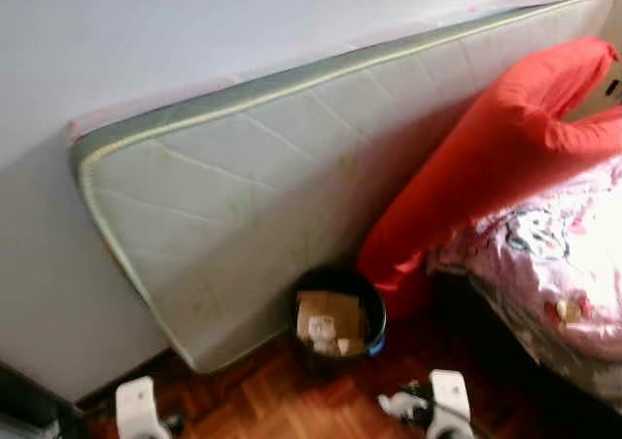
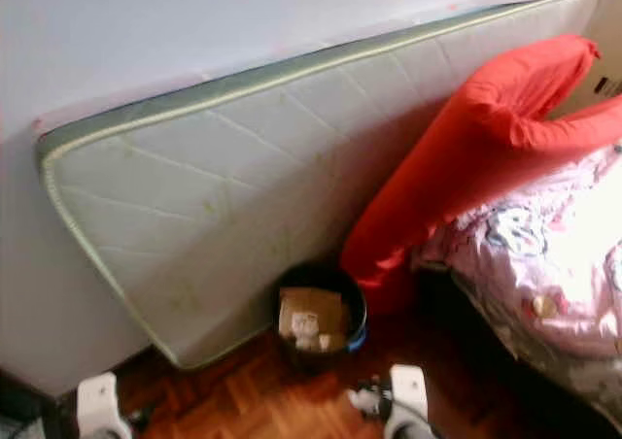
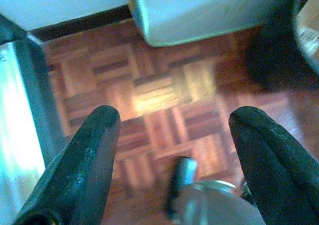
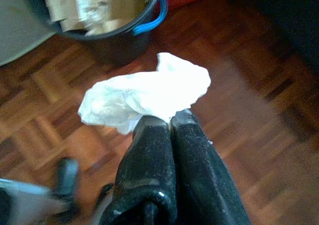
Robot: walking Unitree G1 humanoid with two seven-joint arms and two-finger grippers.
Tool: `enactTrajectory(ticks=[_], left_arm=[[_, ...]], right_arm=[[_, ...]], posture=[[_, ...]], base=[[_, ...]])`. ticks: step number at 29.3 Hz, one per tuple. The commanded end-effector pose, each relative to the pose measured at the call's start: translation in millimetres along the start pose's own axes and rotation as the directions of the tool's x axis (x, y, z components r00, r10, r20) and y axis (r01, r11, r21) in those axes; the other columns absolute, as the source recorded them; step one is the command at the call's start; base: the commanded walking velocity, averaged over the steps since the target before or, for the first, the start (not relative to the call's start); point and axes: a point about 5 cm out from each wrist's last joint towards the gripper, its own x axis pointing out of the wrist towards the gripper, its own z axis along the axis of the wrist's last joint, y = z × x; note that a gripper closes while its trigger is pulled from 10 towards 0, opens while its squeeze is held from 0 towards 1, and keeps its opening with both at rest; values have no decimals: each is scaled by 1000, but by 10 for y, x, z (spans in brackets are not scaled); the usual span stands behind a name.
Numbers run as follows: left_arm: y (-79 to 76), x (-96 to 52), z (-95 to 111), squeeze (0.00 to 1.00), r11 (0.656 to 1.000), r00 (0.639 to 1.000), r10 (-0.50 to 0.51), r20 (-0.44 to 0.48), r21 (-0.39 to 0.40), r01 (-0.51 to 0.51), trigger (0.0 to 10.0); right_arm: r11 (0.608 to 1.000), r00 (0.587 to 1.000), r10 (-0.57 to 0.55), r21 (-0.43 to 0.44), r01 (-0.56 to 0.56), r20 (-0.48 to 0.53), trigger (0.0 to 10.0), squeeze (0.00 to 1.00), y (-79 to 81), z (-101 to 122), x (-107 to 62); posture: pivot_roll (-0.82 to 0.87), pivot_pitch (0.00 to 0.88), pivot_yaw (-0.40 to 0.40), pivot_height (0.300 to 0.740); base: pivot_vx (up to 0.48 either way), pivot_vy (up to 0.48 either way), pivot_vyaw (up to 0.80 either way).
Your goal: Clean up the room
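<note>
1. Parquet wood floor (image 1: 292, 405) carried everything in the scene; its blocks ran in a basket-weave pattern, reddish brown.
2. Nearest the camera, the left gripper (image 3: 174, 130) hung above bare floor near the mattress's lower corner, with its two black fingers (image 3: 82, 160) spread wide apart and nothing between them.
3. The right gripper (image 4: 172, 123) hung over the floor just short of the bin, its fingers pressed together and pinching a crumpled white tissue (image 4: 144, 95) at the tips.
4. The tissue stood clear of the floor, held in the air, near the bin's rim but apart from it.
5. A black waste bin (image 1: 340, 322) with a blue handle (image 4: 154, 16) stood on the floor, touching or just beside the mattress's lower edge; which of the two could not be told.
6. Inside the bin lay brown cardboard (image 1: 328, 315) and pale scraps of paper.
7. A red bolster (image 1: 486, 157) leaned behind the bin, its lower end beside the bin and its upper end bent over the bed.
8. A bed with a pink patterned cover (image 1: 564, 254) occupied the floor's right side.
9. A pale green quilted mattress (image 1: 272, 186) stood on its long edge, tilted back against the white wall (image 1: 194, 31) farthest away.
</note>
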Motion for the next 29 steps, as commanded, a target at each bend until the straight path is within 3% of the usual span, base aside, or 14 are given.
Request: enactTrajectory(ticks=[1,8,29], left_arm=[[103,-19,-63,0,1000,999,26,-27,16,-26,10000],[99,-18,-61,0,1000,999,26,-26,16,-25,10000],[91,-15,-52,0,1000,999,25,-24,14,-25,10000]], right_arm=[[998,999,40,-43,-38,30,10000,0,97,81,23],[998,998,45,-38,-43,32,10000,0,125,83,27],[1000,998,1,11,-2,67,10000,0,75,133,27]], posture=[[156,16,-44,740],[156,17,-46,740],[159,17,-47,740]], base=[[300,0,800],[303,0,757],[308,0,0]])
